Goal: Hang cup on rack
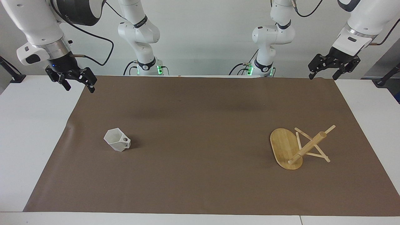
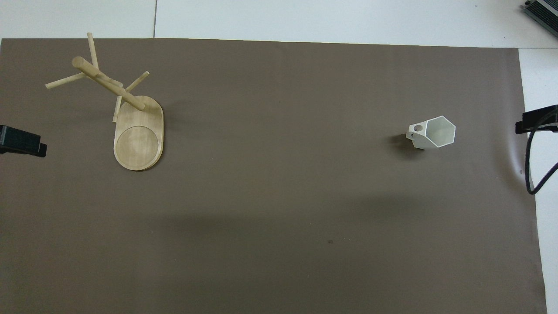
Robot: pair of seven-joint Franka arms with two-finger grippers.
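Note:
The white faceted cup stands on the brown mat toward the right arm's end, rim up, with its pierced handle turned toward the table's middle. The bamboo rack stands upright on its oval base toward the left arm's end, its pegs bare. My right gripper hangs open and empty high over the mat's side edge, well apart from the cup. My left gripper hangs open and empty high over the opposite side edge, well apart from the rack.
The brown mat covers most of the white table. In the overhead view one black fingertip of the left gripper and one fingertip of the right show at the side edges. A black cable hangs by the right one.

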